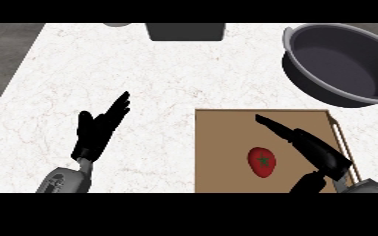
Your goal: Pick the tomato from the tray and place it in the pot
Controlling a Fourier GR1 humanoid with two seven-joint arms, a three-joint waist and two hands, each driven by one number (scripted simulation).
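Right hand (319, 151) at lower right, stretched over the wooden tray (221, 145), fingers straight and pointing up-left, thumb spread away below, clasping nothing. Just left of it the tomato (261, 161), lying on the tray near the lower edge, seemingly untouched, though contact on the thumb side hard to rule out. Pot (298, 77) at upper right, dark inside with nothing visible in it, just beyond the tray's upper right corner. Left hand (94, 132) at lower left over the white counter (162, 75), open, fingers up, resting. Nothing of the task done as yet: grasp, lift, carry to the pot and release all left, by the look of things.
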